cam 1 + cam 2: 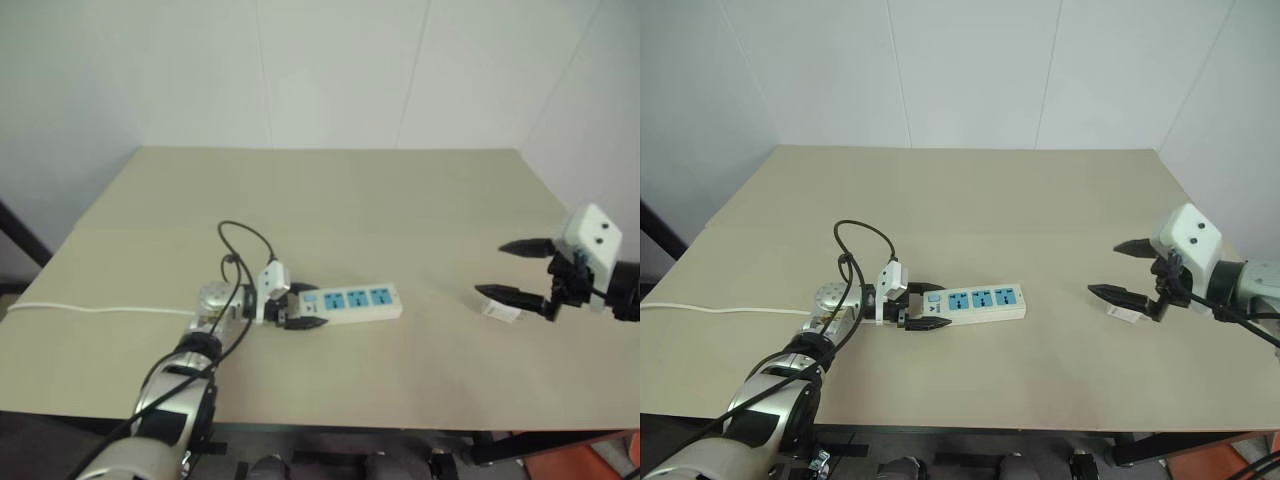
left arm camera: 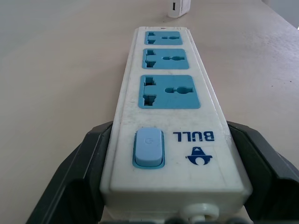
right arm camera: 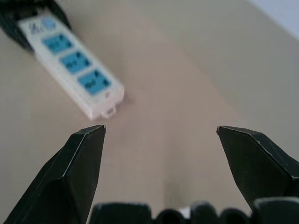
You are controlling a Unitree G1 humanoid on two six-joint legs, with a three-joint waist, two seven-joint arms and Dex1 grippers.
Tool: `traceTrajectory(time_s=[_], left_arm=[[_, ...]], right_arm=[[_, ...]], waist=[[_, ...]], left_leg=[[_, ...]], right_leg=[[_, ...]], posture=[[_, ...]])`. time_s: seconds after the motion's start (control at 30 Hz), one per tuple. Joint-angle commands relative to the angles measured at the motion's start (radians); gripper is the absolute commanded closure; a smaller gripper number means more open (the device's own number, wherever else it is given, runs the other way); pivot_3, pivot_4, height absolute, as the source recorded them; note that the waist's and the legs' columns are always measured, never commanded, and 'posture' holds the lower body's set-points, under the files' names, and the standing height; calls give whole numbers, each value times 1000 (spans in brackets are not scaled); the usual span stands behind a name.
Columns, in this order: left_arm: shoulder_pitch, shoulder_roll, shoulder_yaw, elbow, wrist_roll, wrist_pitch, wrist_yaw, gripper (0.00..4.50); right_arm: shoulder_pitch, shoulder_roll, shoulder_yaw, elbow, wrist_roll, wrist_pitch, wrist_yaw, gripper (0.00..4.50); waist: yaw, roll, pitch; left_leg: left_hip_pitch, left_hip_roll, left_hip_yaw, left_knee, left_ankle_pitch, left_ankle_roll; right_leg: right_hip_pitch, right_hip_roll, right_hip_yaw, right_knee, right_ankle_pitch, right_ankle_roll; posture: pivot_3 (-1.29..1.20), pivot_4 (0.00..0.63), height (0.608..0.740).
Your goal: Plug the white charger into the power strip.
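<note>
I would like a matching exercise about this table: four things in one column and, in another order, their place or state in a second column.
Things:
1. left hand
2. right hand
3. white charger
4. power strip

Places or states:
A. lies on the table just below the open fingers
B. shut on the switch end of the strip
C. open, above the table, holding nothing
D. lies flat, all three blue sockets free

Pairs: 1-B, 2-C, 3-A, 4-D

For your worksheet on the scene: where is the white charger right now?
In the head views, the white charger lies on the table's right side, just below the open right gripper, well right of the power strip.
</note>
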Motion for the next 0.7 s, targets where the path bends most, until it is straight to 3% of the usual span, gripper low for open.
traceTrajectory(time_s=[0.03, 0.2, 0.33, 0.47, 0.7], left_arm=[[27, -40, -33, -45, 0, 50, -6, 1212], [37, -74, -45, -78, 1, 76, 22, 1212], [48, -75, -49, -94, -1, 83, 30, 1212], [71, -61, -49, -125, -8, 91, 39, 1212], [104, -46, -49, -182, -15, 113, 56, 1212]], right_arm=[[-135, -70, 160, 160, -160, -127, 134, 0], [-469, 8, 430, 485, -416, -274, 267, 0], [-659, 118, 553, 751, -567, -380, 300, 0], [-774, 210, 637, 978, -694, -471, 270, 0], [-851, 287, 672, 1139, -782, -551, 272, 0]], waist=[[-2, 2, -1], [-4, 4, -2], [-3, 4, -2], [-2, 4, -2], [-18, 5, -2]], left_leg=[[0, 0, 1, 0, 0, 0], [1, 0, 2, 0, 0, 0], [1, 0, 2, 0, 0, 0], [0, -1, 2, 0, 0, -1], [1, -1, 3, 0, 0, -1]], right_leg=[[0, 0, 1, 0, 0, 0], [0, 0, 1, 0, 0, 1], [-1, 0, 2, -1, 0, 0], [-1, -1, 2, -1, 3, -4], [-1, 0, 3, 0, 5, -7]], posture=[[0, 150, 740], [0, 150, 740], [0, 150, 740], [0, 150, 740], [0, 150, 740]])
